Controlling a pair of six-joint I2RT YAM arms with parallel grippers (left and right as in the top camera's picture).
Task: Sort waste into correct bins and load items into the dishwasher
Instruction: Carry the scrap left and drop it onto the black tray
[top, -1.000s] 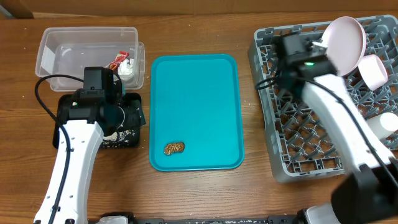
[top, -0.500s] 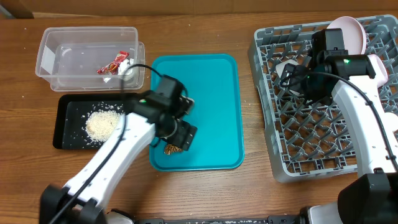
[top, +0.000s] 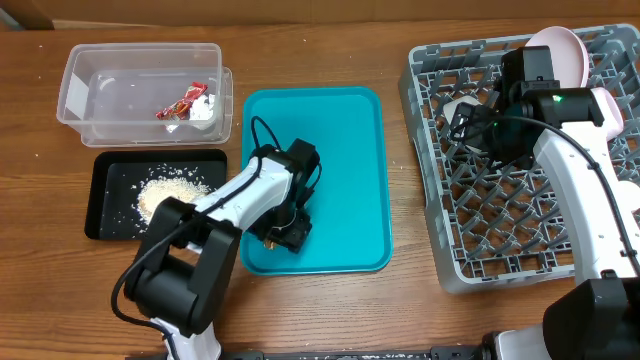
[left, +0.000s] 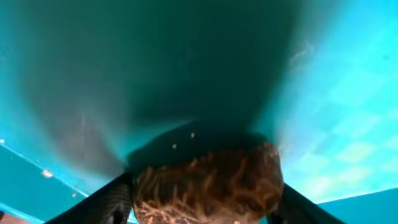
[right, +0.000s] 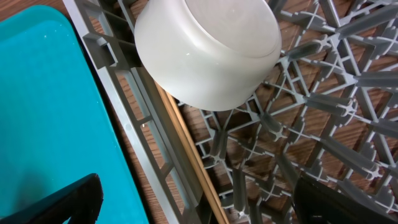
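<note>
- The left jaws are closing around the brown food lump, low on the teal tray, probably to carry it to the black tray.
- The right jaws hang apart, empty, above the bowl in the rack.

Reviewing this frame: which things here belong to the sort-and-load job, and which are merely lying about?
Part of the job: brown food lump, red wrapper, rice grains, clear tub, black tray, dish rack, bowl, plate.

Lying about: teal tray, which only carries the lump; wooden table.
</note>
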